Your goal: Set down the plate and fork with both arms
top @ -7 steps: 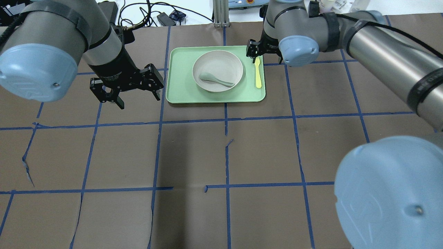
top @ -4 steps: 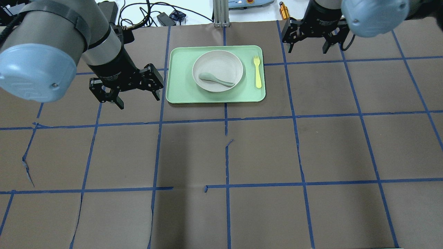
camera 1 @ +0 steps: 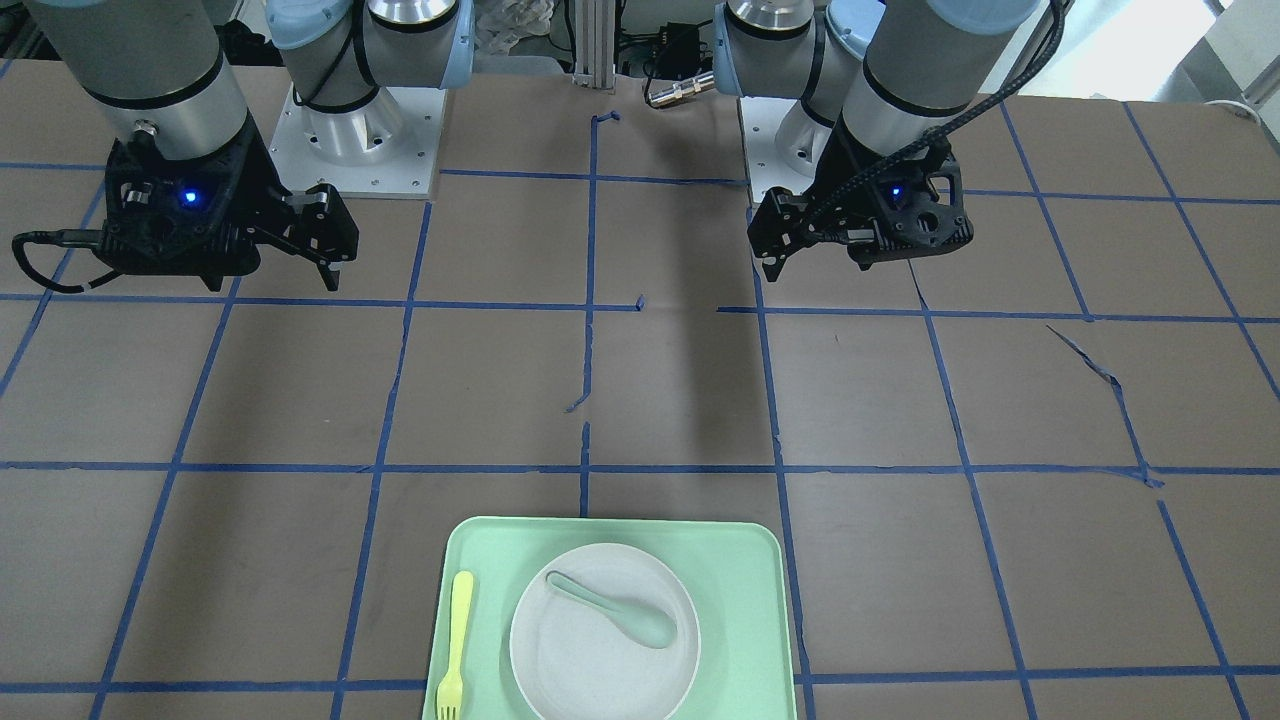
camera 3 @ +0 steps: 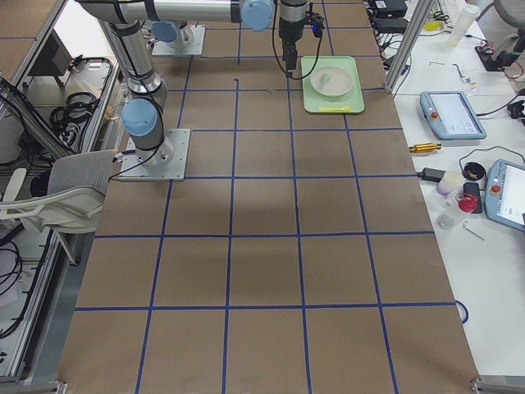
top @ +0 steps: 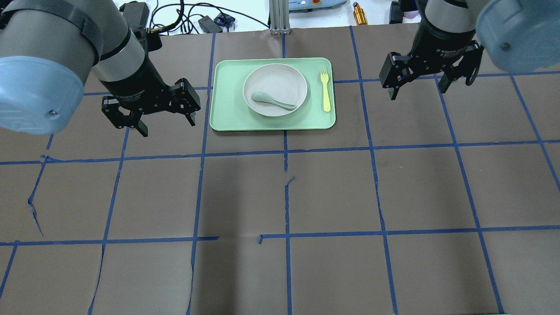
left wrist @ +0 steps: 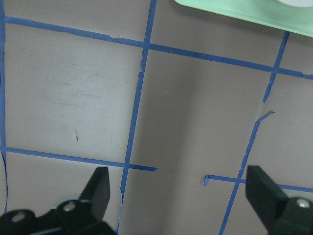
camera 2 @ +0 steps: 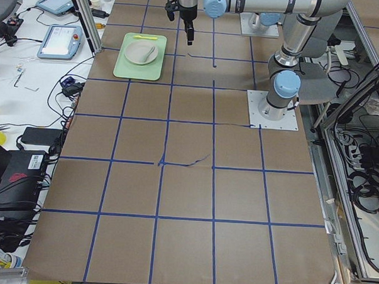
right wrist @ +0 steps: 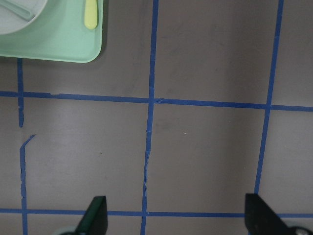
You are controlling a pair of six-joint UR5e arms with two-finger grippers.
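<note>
The white plate (top: 276, 75) sits in the mint-green tray (top: 227, 119) at the table's far middle, and also shows in the front view (camera 1: 575, 675). The pale yellow fork (top: 325, 91) lies flat in the tray just right of the plate, tines pointing away from me; it also shows in the front view (camera 1: 456, 640). My left gripper (top: 166, 124) hangs open and empty left of the tray. My right gripper (top: 418, 90) hangs open and empty right of the tray. Both wrist views show open jaws over bare brown table (left wrist: 178, 196) (right wrist: 177, 215).
A grey-green spoon (top: 273, 101) lies in the plate. Blue tape lines grid the brown table cover. Cables, a metal post (top: 278, 17) and a small orange cylinder (top: 358, 14) sit beyond the table's far edge.
My right gripper was at the fork's tines on the tray; it has left the fork lying there and moved off to the right. My left gripper shifted slightly left.
</note>
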